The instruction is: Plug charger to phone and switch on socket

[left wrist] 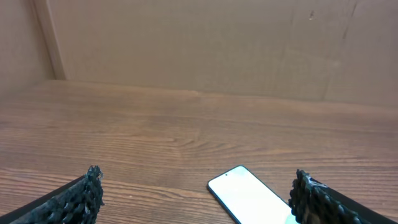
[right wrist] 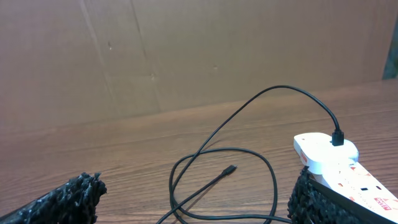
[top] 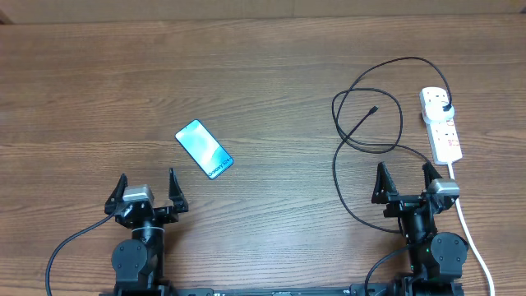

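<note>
As seen from overhead, the left tool (top: 148, 182) and right tool (top: 404, 173) both gaped empty; the phone (top: 205, 149) lay on the counter (top: 263, 74) near the left tool, while the charger (top: 357, 125) looped beside the socket (top: 441, 123). The left wrist view showed the phone just ahead. The right wrist view showed the charger plugged into the socket, its tip lying loose.

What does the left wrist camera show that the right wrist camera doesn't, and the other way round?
Only the left wrist: the phone, screen up. Only the right wrist: the charger in loops, its connector tip lying free, its plug in the power strip. Both: the wooden table, a brown backdrop, and open, empty jaws, left gripper in one, right gripper in the other.
</note>
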